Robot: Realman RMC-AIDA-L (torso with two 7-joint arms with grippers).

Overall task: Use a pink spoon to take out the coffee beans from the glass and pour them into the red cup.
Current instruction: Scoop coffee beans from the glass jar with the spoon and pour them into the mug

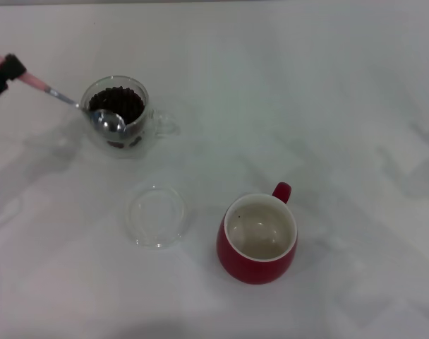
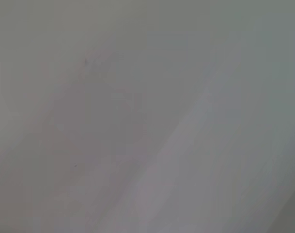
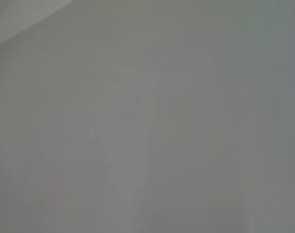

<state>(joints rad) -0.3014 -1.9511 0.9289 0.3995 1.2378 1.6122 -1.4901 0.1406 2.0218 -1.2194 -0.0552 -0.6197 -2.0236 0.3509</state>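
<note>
left gripper [image 1: 4, 76] clamping pink spoon [image 1: 73, 102], bowl over glass [image 1: 119, 116] rim

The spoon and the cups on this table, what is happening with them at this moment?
The left gripper, at the table's far left edge, holds the pink spoon by its handle. The spoon's bowl sits over the near rim of the glass, above the coffee beans. The red cup stands nearer the robot, and no beans show inside it. A clear dish lies beside it. The right gripper is out of view.
</note>
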